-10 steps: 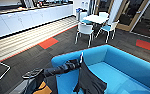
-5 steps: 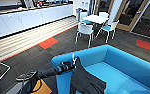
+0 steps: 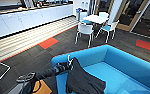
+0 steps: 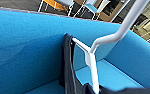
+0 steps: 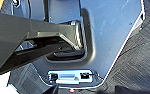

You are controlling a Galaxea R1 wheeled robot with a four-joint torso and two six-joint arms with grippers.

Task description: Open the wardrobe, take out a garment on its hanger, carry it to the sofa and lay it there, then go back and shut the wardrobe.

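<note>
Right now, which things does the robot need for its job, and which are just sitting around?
For the job:
- black shirt
- white hanger bearing it
- blue sofa
- left gripper, at the hanger

Just sitting around:
- white table
- white chairs
- long white counter

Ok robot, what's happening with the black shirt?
Left hand holding hanger over sofa. Black shirt draped onto seat. Nothing blocking.

1. Office break area / lounge.
2. Long white counter cabinets point(image 3: 28, 18), white table point(image 3: 96, 18) with chairs point(image 3: 85, 30) well beyond the claw point(image 3: 63, 67).
3. Carpet tiles point(image 3: 48, 43), blue sofa point(image 3: 131, 67) just beside the claw.
</note>
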